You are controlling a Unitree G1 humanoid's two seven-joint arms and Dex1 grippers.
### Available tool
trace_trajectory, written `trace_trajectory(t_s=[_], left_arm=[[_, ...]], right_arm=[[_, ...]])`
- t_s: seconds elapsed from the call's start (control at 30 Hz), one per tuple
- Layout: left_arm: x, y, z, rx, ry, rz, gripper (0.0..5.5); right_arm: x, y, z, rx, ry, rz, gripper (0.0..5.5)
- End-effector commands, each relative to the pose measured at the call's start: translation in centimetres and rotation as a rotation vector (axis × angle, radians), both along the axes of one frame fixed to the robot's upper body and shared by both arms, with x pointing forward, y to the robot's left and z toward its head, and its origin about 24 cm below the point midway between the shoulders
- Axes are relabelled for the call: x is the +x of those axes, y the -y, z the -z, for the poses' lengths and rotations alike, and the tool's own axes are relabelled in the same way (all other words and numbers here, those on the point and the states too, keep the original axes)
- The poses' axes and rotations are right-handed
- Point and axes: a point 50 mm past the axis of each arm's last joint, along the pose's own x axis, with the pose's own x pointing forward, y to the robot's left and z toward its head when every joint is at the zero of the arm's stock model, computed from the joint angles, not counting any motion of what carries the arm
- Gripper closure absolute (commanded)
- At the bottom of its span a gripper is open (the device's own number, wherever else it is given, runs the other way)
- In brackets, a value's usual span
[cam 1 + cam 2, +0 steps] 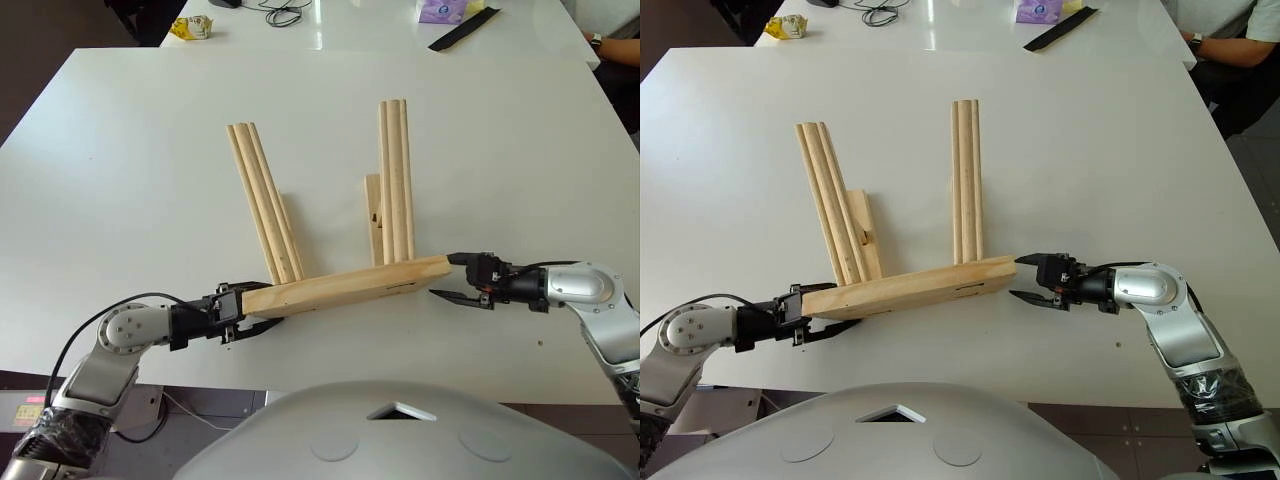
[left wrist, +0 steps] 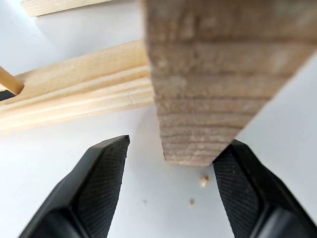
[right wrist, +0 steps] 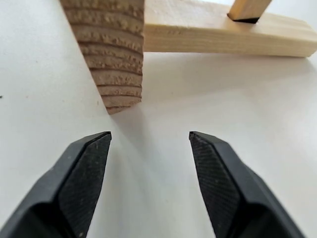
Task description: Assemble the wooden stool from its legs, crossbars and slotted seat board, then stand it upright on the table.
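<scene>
The white table carries the wooden stool, which lies on its side near the front edge, close to the robot. The slotted seat board stands on one long edge, and its long axis runs left to right across the table, the right end angled slightly toward the far side. Two sets of legs project from the board and lie flat, pointing away from the robot: the left legs lean outward to the left, and the right legs run almost straight back. Short crossbars stand upright between the upper and lower legs of each set. Assembly appears largely complete; the joints cannot be checked for full seating. The remaining step appears to be tipping the stool onto its feet. The left gripper is spread wide around the board's left end, one finger against the wood and the other apart from it, so it has no grip. The right gripper is likewise spread and holds nothing, positioned just beside the board's right end.
</scene>
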Motion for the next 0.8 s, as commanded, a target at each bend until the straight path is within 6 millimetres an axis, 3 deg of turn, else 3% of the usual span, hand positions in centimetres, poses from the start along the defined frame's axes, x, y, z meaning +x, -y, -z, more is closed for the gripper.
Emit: trace_trajectory(t_s=[0.03,0.2,0.7,0.8], left_arm=[[0.7,-2.3,0.4,0.126,-0.062,0.031,2.59],[2.0,-2.6,0.1,0.141,-0.053,0.071,2.59],[2.2,-2.2,0.7,0.134,-0.031,0.085,2.59],[2.2,-2.1,0.8,0.127,-0.031,0.078,2.59]], right_arm=[[-0.3,-2.1,0.3,0.064,0.005,-0.044,2.59],[0.1,-3.7,0.6,0.093,0.017,-0.074,2.59],[-0.7,-2.3,1.2,0.040,-0.041,-0.095,2.59],[-0.6,-2.4,1.1,0.049,-0.042,-0.096,2.97]])
